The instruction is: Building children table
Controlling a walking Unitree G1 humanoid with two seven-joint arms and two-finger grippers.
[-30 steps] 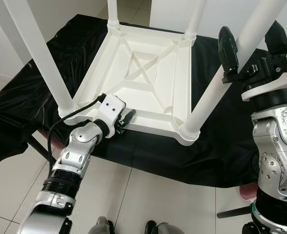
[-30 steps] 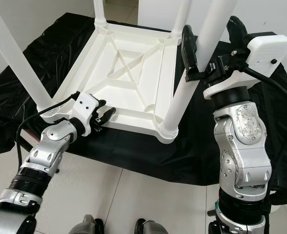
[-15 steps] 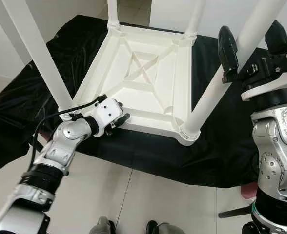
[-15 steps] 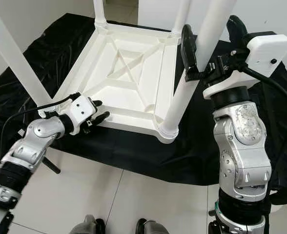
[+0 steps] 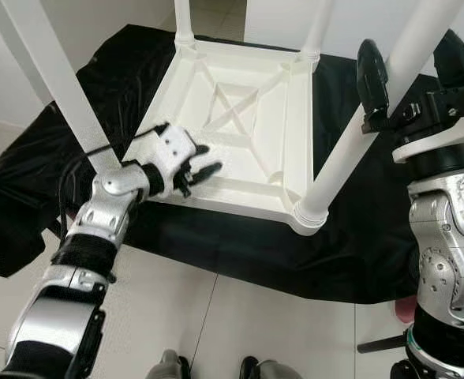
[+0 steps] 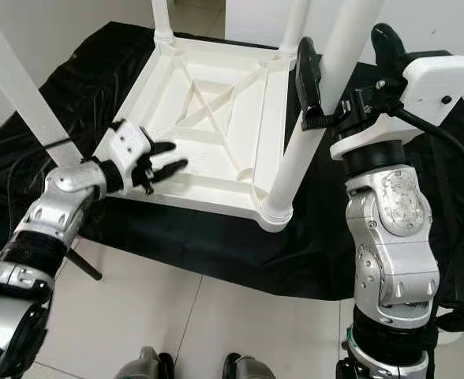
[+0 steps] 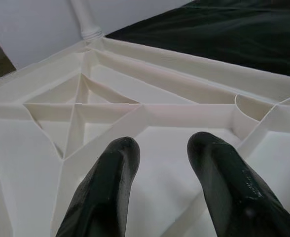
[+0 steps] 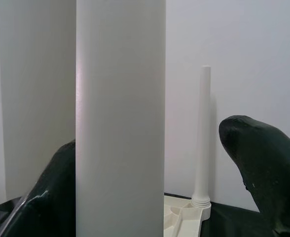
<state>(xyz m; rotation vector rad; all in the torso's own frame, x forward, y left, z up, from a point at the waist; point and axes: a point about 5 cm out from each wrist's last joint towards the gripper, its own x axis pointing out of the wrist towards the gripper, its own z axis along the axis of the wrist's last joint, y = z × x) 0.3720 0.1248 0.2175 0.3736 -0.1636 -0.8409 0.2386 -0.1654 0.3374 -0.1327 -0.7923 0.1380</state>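
White table [image 5: 252, 118] under left gripper [image 5: 202, 160], jaws apart; right gripper [image 6: 342, 63] straddles leg [image 6: 315, 126].

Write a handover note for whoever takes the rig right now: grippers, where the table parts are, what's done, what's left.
Left gripper: fingers open, holding nothing, over the near-left part of the tabletop's ribbed underside.
Right gripper: fingers either side of the near-right leg; contact cannot be told.
White tabletop lies upside down on the black cloth.
Done: all four legs stand in their corner sockets.
Left: probably check the near-right leg is seated, then turn the table upright.
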